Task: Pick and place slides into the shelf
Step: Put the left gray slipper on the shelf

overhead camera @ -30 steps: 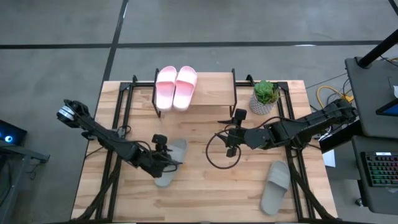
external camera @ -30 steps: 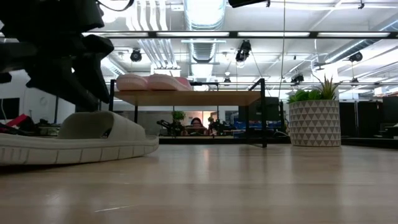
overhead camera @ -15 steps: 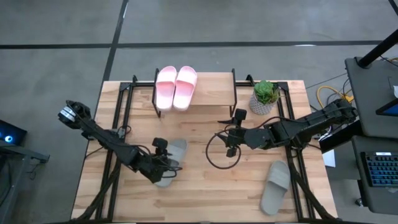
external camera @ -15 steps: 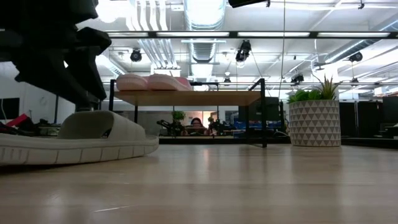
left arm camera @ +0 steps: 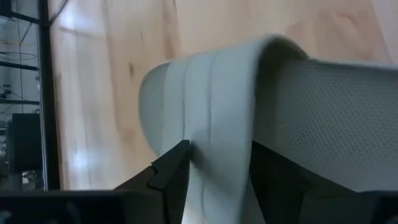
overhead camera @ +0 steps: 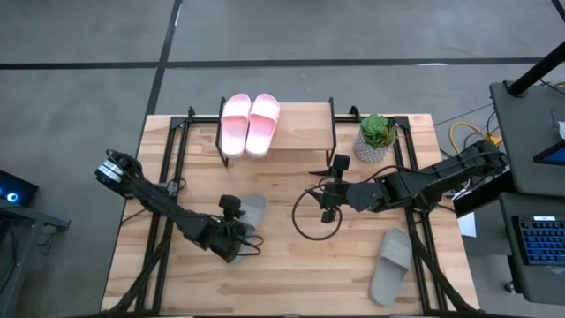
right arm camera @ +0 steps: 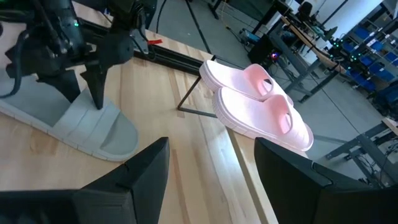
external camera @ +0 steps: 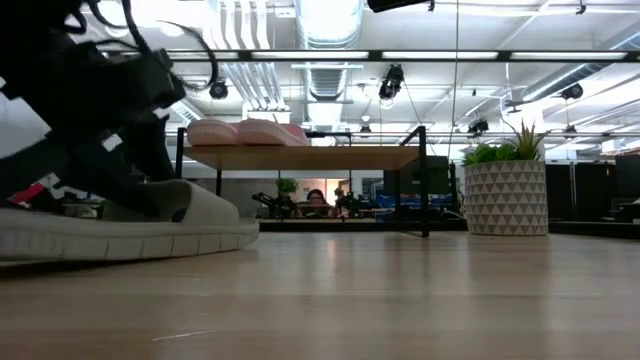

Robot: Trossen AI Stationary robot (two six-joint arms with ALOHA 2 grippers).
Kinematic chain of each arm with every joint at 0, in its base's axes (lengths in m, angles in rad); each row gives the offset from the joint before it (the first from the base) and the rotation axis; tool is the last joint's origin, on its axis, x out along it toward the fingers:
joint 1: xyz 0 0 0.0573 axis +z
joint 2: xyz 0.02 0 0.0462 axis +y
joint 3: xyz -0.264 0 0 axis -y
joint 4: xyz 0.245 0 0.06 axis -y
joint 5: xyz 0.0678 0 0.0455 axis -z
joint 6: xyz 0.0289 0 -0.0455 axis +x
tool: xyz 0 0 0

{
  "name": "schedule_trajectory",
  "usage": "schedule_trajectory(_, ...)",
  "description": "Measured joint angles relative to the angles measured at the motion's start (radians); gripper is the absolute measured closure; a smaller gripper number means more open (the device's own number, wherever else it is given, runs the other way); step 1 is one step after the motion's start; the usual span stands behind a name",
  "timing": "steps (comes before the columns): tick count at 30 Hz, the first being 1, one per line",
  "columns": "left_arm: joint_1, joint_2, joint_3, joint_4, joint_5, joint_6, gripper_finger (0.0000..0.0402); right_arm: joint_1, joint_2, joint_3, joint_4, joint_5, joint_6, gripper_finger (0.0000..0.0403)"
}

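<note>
shelf is the landmark here: it stands at the far edge of the table, and the pink pair lies side by side on the left part of its plank top, the two slides touching each other.

in front of the shelf, toward the left of it and well apart from it, the near grey slide lies flat on the table. the left gripper is low down over the end of this slide that is nearer the shelf. in the left wrist view the wide strap of the slide rises between the two dark fingers, one on each side of it and close against it. the fingers are spread with the strap in the gap, but i cannot tell if they press it yet. in the low view the sole lies on the wood.

the other grey slide lies in front of the shelf too, but off to the right and farther away, near the front right corner of the table.

the right gripper waits above the table just in front of the right half of the shelf, with its fingers apart and nothing between them. a potted plant stands just beside the right end of the shelf.
</note>
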Motion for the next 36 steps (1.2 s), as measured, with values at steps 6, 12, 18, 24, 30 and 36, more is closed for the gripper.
schedule_trajectory(6, 0.005, 0.035, 0.002, 0.007, -0.002, 0.001, 0.0260, 0.000, 0.000, 0.000, 0.000, 0.000, 0.006, 0.0177)
schedule_trajectory(12, 0.007, -0.008, 0.002, 0.000, 0.003, 0.001, 0.0312, 0.000, 0.000, 0.000, 0.000, 0.000, 0.009, 0.0177)
schedule_trajectory(18, 0.007, -0.070, 0.000, 0.001, 0.007, 0.004, 0.0394, 0.000, 0.000, 0.000, 0.000, 0.000, 0.008, 0.0177)
schedule_trajectory(24, 0.007, -0.104, 0.000, 0.001, 0.010, 0.010, 0.0399, 0.000, 0.000, 0.000, 0.000, 0.000, 0.009, 0.0177)
schedule_trajectory(30, 0.007, -0.139, -0.001, 0.000, -0.056, 0.030, 0.0400, 0.000, 0.000, 0.000, -0.001, 0.000, 0.008, 0.0177)
schedule_trajectory(36, 0.011, -0.157, 0.000, -0.004, -0.170, 0.019, 0.0401, 0.000, 0.000, 0.000, -0.001, -0.001, 0.000, 0.0177)
